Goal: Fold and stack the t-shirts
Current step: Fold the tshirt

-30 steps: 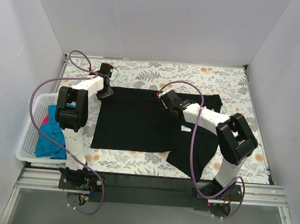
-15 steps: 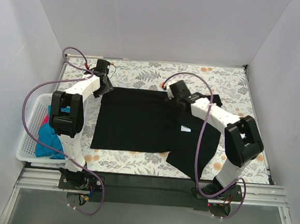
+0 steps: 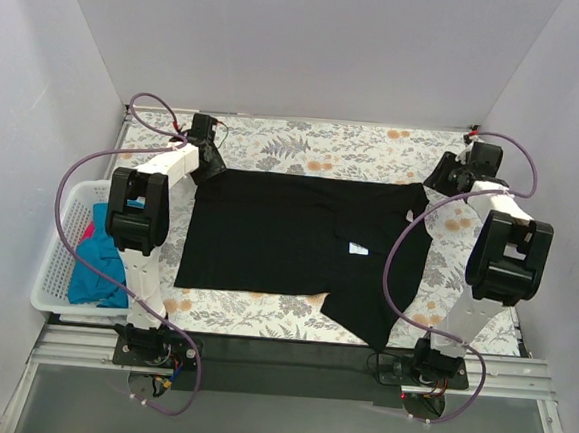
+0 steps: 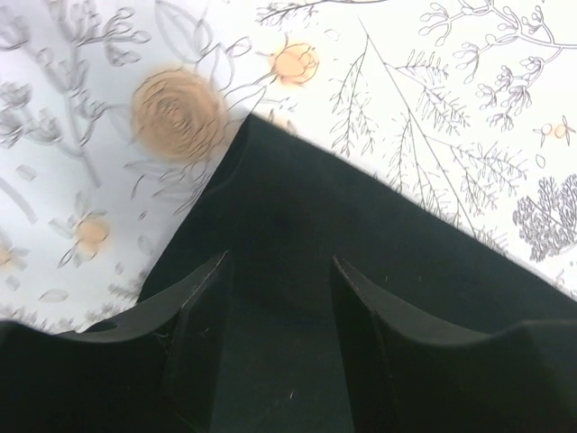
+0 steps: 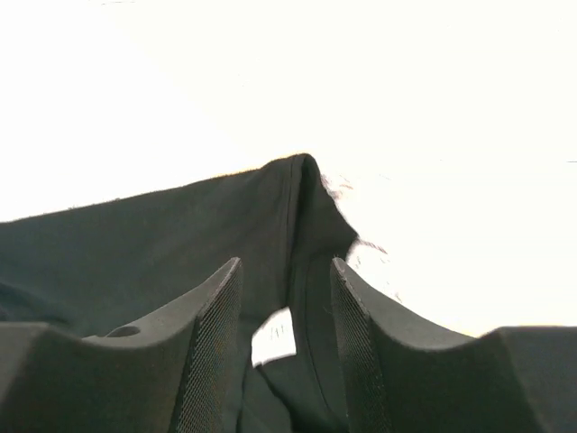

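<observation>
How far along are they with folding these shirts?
Early on. Done: the black shirt lies spread on the table, though its near right part lies crooked. In hand: the left gripper and right gripper, both open, are at its two far corners; no fold is made yet. Left: fold it, then do the teal shirt and pink cloth in the basket, and stack them.

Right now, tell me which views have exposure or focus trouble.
Right wrist: the table is blown out to plain white and its print is lost; only the black t-shirt reads. Left wrist: the print at upper left is soft, sharper at right. Top external: even light, sharp.
</observation>
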`<state>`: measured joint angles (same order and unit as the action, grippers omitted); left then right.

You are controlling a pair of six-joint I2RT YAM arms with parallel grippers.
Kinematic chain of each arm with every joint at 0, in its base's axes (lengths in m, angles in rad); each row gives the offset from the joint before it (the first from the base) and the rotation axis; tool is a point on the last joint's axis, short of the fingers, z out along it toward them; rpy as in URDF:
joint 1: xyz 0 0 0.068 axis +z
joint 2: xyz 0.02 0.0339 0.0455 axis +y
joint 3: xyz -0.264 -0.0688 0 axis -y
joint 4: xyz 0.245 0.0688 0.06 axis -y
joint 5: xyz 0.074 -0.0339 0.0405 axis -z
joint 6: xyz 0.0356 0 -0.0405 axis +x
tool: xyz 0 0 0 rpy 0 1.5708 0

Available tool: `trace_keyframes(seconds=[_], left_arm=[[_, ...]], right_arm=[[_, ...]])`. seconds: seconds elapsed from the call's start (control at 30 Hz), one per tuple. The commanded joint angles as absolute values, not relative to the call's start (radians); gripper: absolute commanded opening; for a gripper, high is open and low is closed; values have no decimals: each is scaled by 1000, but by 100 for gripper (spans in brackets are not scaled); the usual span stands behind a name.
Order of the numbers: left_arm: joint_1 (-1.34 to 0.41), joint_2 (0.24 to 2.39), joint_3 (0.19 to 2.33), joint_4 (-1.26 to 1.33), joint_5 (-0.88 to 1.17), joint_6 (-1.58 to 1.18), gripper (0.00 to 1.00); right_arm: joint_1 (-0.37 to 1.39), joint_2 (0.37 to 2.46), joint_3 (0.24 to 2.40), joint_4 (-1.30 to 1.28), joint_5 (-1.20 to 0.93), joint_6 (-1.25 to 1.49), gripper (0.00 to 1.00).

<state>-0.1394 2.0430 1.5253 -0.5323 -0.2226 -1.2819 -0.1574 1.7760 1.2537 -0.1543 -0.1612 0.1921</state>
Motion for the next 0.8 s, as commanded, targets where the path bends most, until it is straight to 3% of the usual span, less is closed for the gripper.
trace_keyframes(seconds=[0.0,0.57,0.67,0.7,0.77], left_arm=[[-132,2077,1586,-505,-209,-1292,45],[-117,2171,1595,-508,-206,-1298,42],[-114,2181,1597,-508,-204,-1305,42],[-110,2184,1597,-511,-203,-1307,41],[-103,2200,1605,-526,-195,-1321,40]], right_arm=[[-190,1868,1282,-31,-363,296,50],[-236,2098,1342,127,-566,362,39],[-238,2114,1351,127,-569,365,33],[-239,2118,1354,127,-568,365,23],[-248,2126,1358,132,-555,370,14]])
